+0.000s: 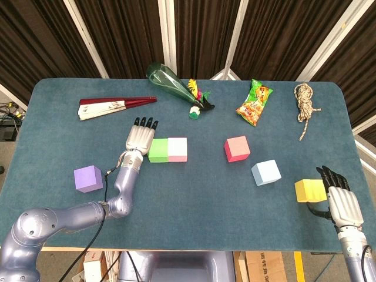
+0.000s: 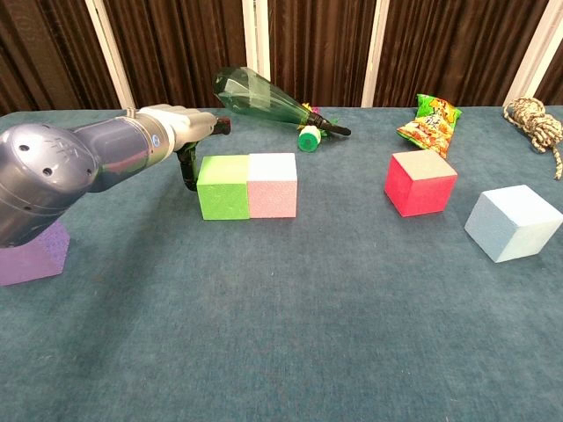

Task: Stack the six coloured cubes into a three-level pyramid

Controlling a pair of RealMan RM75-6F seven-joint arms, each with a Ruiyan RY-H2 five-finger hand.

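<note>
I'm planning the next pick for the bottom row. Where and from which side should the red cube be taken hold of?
Grip the red cube across two opposite vertical faces, coming down from above. It sits flat and alone on the table, with open cloth on every side, so fingers can drop past its walls. The right hand, now beside the yellow cube, looks the nearer one.

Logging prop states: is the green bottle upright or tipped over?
Tipped over. The green bottle lies on its side on the table, cap end pointing toward the snack packet.
</note>
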